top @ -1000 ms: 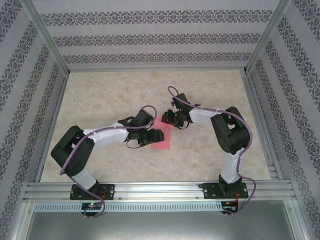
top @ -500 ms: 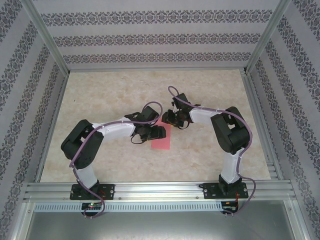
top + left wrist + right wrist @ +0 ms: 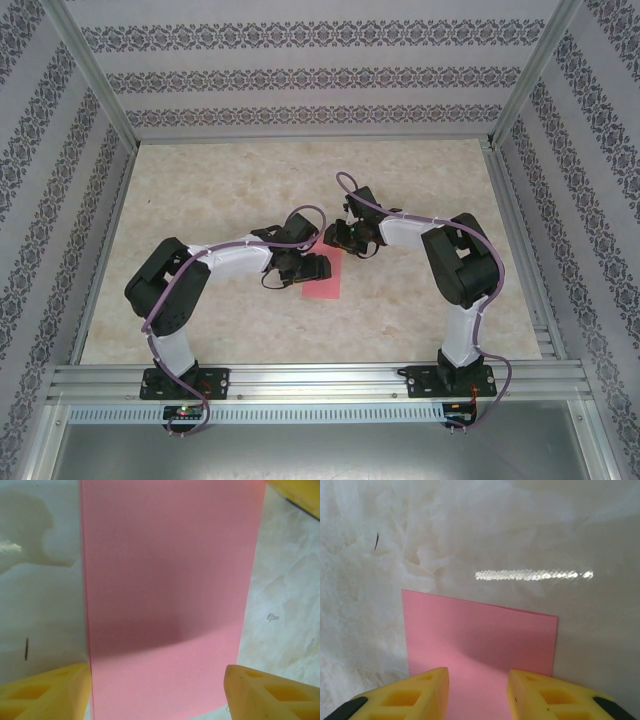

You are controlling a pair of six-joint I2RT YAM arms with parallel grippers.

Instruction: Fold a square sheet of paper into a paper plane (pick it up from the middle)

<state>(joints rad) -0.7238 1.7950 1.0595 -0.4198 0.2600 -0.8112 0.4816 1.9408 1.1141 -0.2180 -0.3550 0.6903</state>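
Left wrist shows my left gripper [image 3: 157, 687] spread wide astride the square sheet of paper [image 3: 170, 580], flat on the table [image 3: 285, 605], right gripper [image 3: 477, 690] part-open over its edge; thin, limp and slippery, I reckon, so I'd pinch mid-sheet.

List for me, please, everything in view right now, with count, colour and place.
thin pink-red sheet of paper: one, pink-red, flat on the table's middle, between both arms' tips.
marble-patterned table top: one, beige-cream, under everything.
patterned wallpaper walls: three, white with dark floral bands, around the table.
aluminium frame rail: one, silver, near edge, bearing the arm bases.
left arm: one, black and white, reaching in from the left; yellow-padded jaws open, straddling the sheet.
right arm: one, black and white, at the sheet's far end; yellow-padded jaws part open over its edge.
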